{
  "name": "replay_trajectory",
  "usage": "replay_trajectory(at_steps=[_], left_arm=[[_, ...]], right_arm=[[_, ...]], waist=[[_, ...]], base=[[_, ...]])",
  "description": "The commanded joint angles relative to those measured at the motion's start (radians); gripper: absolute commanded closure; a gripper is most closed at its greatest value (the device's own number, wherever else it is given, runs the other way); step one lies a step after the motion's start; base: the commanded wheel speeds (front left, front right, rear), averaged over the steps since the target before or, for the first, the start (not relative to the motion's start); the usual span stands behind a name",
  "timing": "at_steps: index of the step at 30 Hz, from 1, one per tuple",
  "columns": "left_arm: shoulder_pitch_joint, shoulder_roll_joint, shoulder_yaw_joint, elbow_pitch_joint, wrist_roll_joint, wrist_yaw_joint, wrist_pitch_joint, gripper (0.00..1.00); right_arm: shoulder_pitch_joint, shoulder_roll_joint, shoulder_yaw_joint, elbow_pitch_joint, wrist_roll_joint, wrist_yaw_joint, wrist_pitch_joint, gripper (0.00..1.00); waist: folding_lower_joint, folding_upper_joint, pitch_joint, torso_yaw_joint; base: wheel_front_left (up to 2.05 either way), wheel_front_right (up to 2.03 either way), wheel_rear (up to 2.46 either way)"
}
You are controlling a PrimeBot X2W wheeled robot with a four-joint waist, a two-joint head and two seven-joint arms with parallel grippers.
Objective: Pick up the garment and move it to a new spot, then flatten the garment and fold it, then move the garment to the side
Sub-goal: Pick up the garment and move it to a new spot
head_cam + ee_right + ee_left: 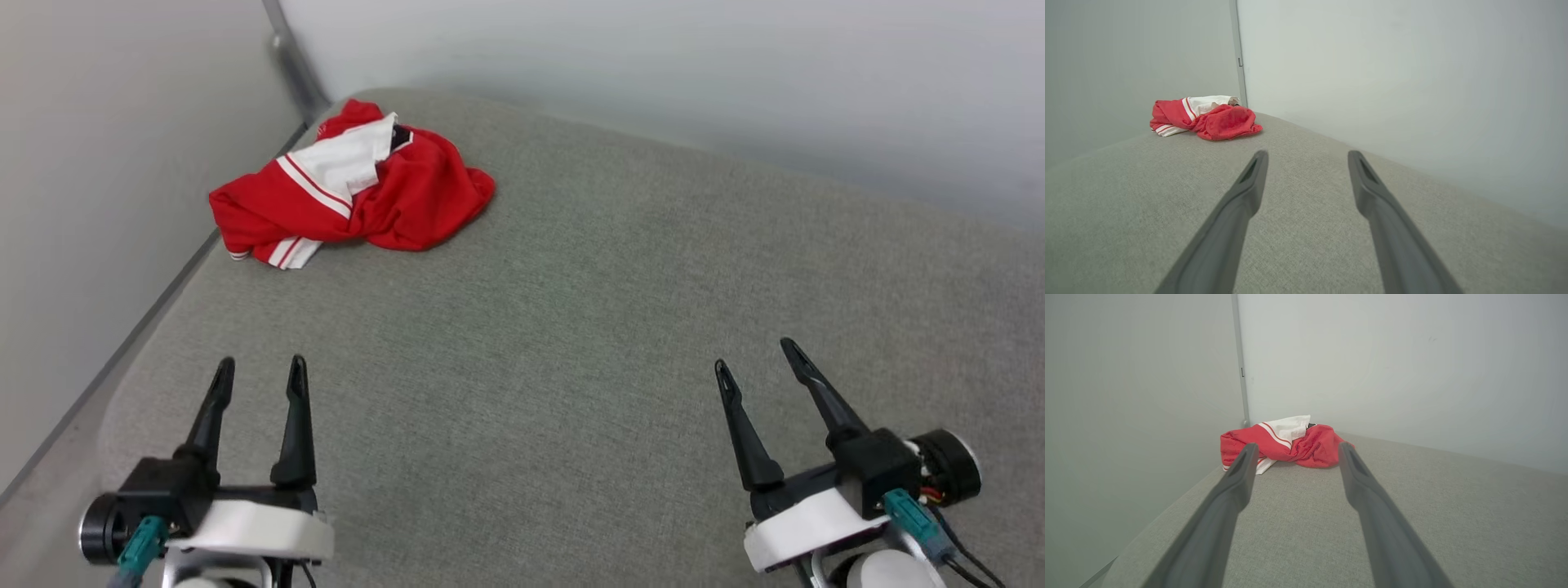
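Forward, left hand (262,362), right hand (755,354), agape.

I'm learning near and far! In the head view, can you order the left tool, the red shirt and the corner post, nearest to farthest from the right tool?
Starting from the right tool:
1. The left tool: straight across, at the near left.
2. The red shirt: crumpled at the far left.
3. The corner post: behind the shirt, farthest back.

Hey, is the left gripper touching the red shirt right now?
Apart. The head view shows bare grey surface between the open left gripper and the crumpled garment far ahead of it.
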Motion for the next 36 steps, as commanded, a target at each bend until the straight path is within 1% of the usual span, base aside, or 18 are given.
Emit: replay_trajectory(at_steps=[1,2,3,4,5,7,9,12,14,16,18,20,22,25,32,33,34,36], left_arm=[[-0.038,0.006,0.000,0.016,-0.004,-0.003,-0.002,0.00],[-0.073,0.014,0.002,0.032,-0.021,-0.003,-0.002,0.00],[-0.294,0.129,-0.005,0.153,-0.149,-0.005,-0.002,0.00],[-0.344,0.167,-0.022,0.191,-0.176,-0.005,0.000,0.00],[-0.400,0.207,-0.028,0.225,-0.231,-0.005,0.019,0.00],[-0.511,0.295,-0.042,0.279,-0.324,-0.005,0.079,0.00],[-0.599,0.389,-0.083,0.322,-0.395,-0.005,0.161,0.00],[-0.720,0.516,-0.146,0.368,-0.509,-0.005,0.309,0.00],[-0.780,0.601,-0.190,0.406,-0.561,-0.005,0.408,0.00],[-0.824,0.670,-0.244,0.437,-0.607,-0.004,0.507,0.00],[-0.865,0.717,-0.267,0.483,-0.658,-0.004,0.606,0.00],[-0.896,0.745,-0.290,0.505,-0.721,-0.004,0.707,0.00],[-0.921,0.780,-0.314,0.502,-0.756,-0.004,0.776,0.00],[-0.947,0.814,-0.333,0.503,-0.795,-0.004,0.817,0.00],[-0.977,0.840,-0.390,0.521,-0.861,-0.004,0.883,0.00],[-0.975,0.839,-0.400,0.524,-0.871,-0.004,0.890,0.28],[-0.972,0.840,-0.409,0.524,-0.879,-0.005,0.890,1.00],[-0.967,0.843,-0.432,0.525,-0.888,-0.006,0.886,1.00]], right_arm=[[-0.017,0.000,-0.003,-0.007,-0.033,0.000,-0.001,0.00],[-0.032,0.001,0.000,-0.024,-0.045,0.000,0.003,0.00],[-0.077,-0.001,-0.020,-0.132,-0.144,-0.001,0.059,0.00],[-0.087,-0.001,-0.034,-0.161,-0.160,0.000,0.066,0.00],[-0.100,0.000,-0.038,-0.194,-0.165,0.000,0.078,0.00],[-0.114,0.000,-0.049,-0.242,-0.187,0.000,0.097,0.00],[-0.125,0.000,-0.060,-0.285,-0.200,0.000,0.111,0.00],[-0.146,0.000,-0.067,-0.340,-0.208,0.000,0.124,0.00],[-0.155,0.000,-0.063,-0.368,-0.211,0.000,0.131,0.00],[-0.161,0.000,-0.058,-0.389,-0.210,0.000,0.137,0.00],[-0.162,0.000,-0.058,-0.400,-0.205,0.000,0.138,0.00],[-0.165,0.000,-0.058,-0.408,-0.203,0.000,0.136,0.00],[-0.166,0.000,-0.058,-0.408,-0.204,0.000,0.133,0.00],[-0.171,0.000,-0.052,-0.406,-0.206,0.000,0.127,0.00],[-0.178,0.000,-0.061,-0.383,-0.193,0.000,0.112,0.00],[-0.178,-0.001,-0.063,-0.378,-0.192,0.000,0.110,0.00],[-0.178,-0.001,-0.065,-0.373,-0.191,0.000,0.108,0.00],[-0.176,-0.001,-0.069,-0.364,-0.189,0.000,0.104,0.00]], waist=[[0.0000,0.0000,0.081,-0.038],[0.0000,0.0000,0.117,-0.051],[0.0000,0.0000,0.275,-0.110],[0.0000,0.0000,0.302,-0.119],[0.0000,0.0000,0.336,-0.133],[0.0000,0.0000,0.383,-0.155],[0.0000,0.0000,0.422,-0.173],[0.0000,0.0000,0.475,-0.199],[0.0000,0.0000,0.506,-0.218],[0.0000,0.0000,0.534,-0.237],[0.0000,0.0000,0.558,-0.253],[0.0000,0.0000,0.582,-0.269],[0.0000,0.0000,0.603,-0.281],[0.0000,0.0000,0.633,-0.299],[0.0000,0.0000,0.671,-0.327],[0.0000,0.0000,0.671,-0.329],[0.0000,0.0000,0.671,-0.330],[0.0000,0.0000,0.664,-0.329]], base=[[0.00,0.00,0.00],[0.00,0.00,0.00],[0.00,0.00,0.00],[0.00,0.00,0.00],[0.00,0.00,0.00],[0.00,0.00,0.00],[0.00,0.00,0.00],[0.00,0.00,0.00],[0.00,0.00,0.00],[0.00,0.00,0.00],[0.00,0.00,0.00],[0.00,0.00,0.00],[0.00,0.00,0.00],[0.00,0.00,0.00],[0.00,0.00,0.00],[0.00,0.00,0.00],[0.00,0.00,0.00],[0.00,0.00,0.00]])
